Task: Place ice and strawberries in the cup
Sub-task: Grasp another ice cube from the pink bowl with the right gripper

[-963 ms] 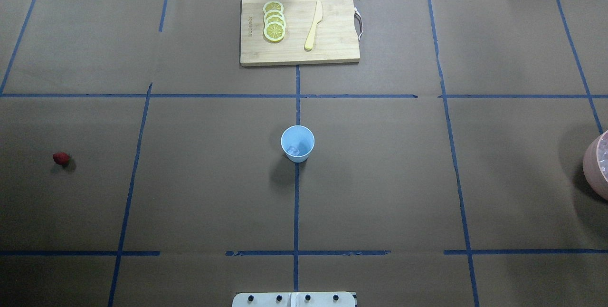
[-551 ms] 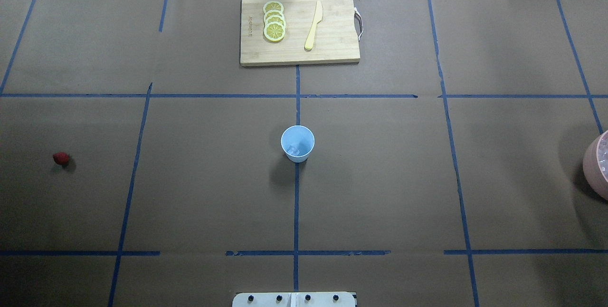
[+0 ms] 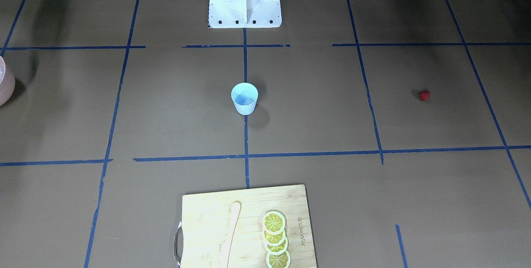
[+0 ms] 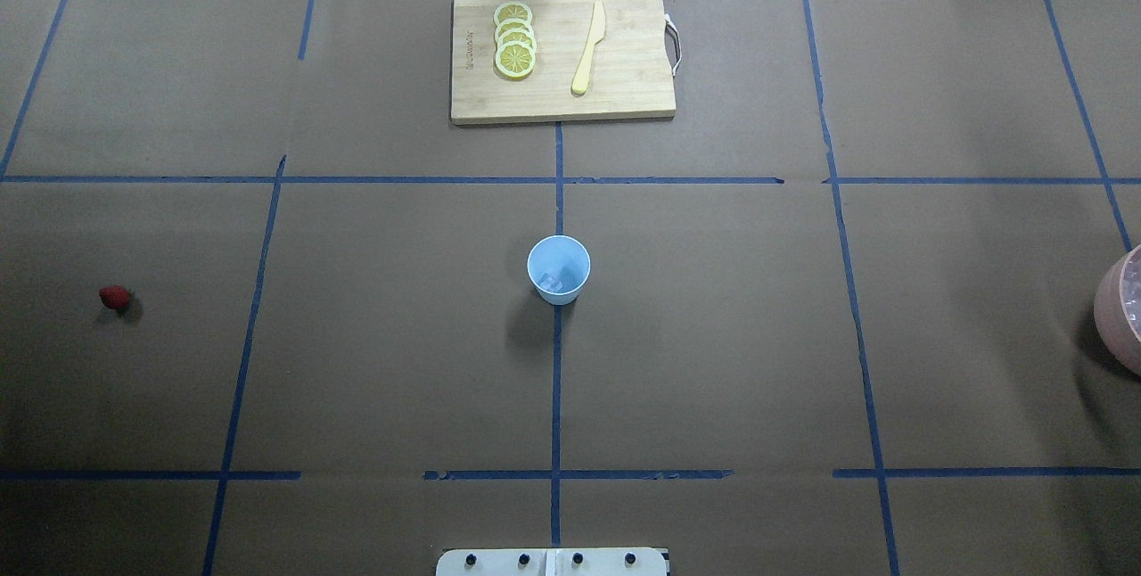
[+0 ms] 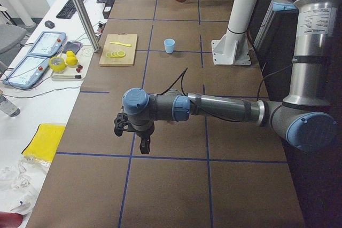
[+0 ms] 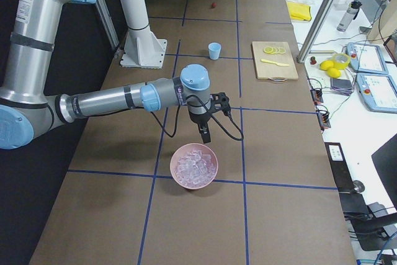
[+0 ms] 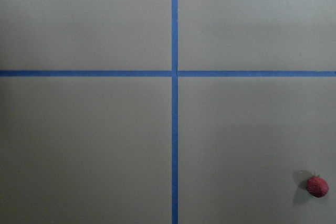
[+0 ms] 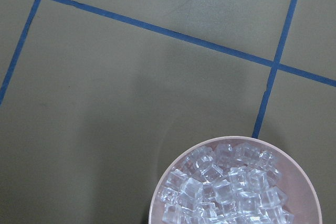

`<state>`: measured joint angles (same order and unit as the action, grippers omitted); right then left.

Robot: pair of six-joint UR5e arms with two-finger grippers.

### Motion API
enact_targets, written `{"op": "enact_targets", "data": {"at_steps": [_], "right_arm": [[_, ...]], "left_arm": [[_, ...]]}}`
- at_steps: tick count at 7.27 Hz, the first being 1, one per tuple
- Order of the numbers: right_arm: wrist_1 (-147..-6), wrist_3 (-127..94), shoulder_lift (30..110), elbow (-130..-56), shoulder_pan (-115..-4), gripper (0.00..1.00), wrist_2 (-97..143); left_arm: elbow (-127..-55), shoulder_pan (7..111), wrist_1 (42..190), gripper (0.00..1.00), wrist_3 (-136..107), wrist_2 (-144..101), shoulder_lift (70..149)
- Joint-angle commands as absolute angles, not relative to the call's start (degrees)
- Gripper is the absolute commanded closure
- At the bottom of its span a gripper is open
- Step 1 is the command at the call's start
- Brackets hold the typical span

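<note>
Overhead exterior view: you will find the cup (image 4: 559, 268) upright at the table's centre. The strawberry (image 4: 114, 297) lies well apart to its left. The ice (image 8: 226, 187) fills the pink bowl (image 4: 1105, 308) at the right edge. For the left gripper (image 5: 143, 146) and the right gripper (image 6: 206, 136), you cannot tell how the jaws stand.

The counter (image 4: 713, 335) is covered with matt brown paper, and the grid lines on it are blue tape (image 4: 556, 380) with a slight sheen. The cutting board (image 4: 624, 86) is pale wood with a visible grain, the cup (image 4: 559, 269) looks like smooth thin plastic or coated paper, and the strawberry (image 7: 317, 187) has a dull red skin. The ice (image 8: 226, 187) is clear and glossy inside a pink bowl (image 8: 308, 184) of matt plastic, while the right arm (image 6: 105, 100) has a silvery metal tube and a smooth blue joint cap (image 6: 196, 77).
</note>
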<state>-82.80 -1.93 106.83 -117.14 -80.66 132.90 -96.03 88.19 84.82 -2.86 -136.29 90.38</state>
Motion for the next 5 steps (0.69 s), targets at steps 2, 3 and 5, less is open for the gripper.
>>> {"op": "enact_targets", "data": {"at_steps": [2, 3, 5], "right_arm": [[-75.24, -3.6, 108.72, -114.0, -74.83, 0.02, 132.19], [-75.15, -3.26, 108.89, -113.39, -73.49, 0.03, 131.75], [-75.32, -1.24, 109.16, -112.41, -72.78, 0.05, 129.13]], "left_arm": [[-96.15, 86.66, 87.01, 0.0, -6.33, -135.35, 90.35], [-96.24, 86.66, 87.01, 0.0, -6.42, -135.44, 90.35], [-96.33, 86.66, 87.1, 0.0, -6.5, -135.61, 90.35]]}}
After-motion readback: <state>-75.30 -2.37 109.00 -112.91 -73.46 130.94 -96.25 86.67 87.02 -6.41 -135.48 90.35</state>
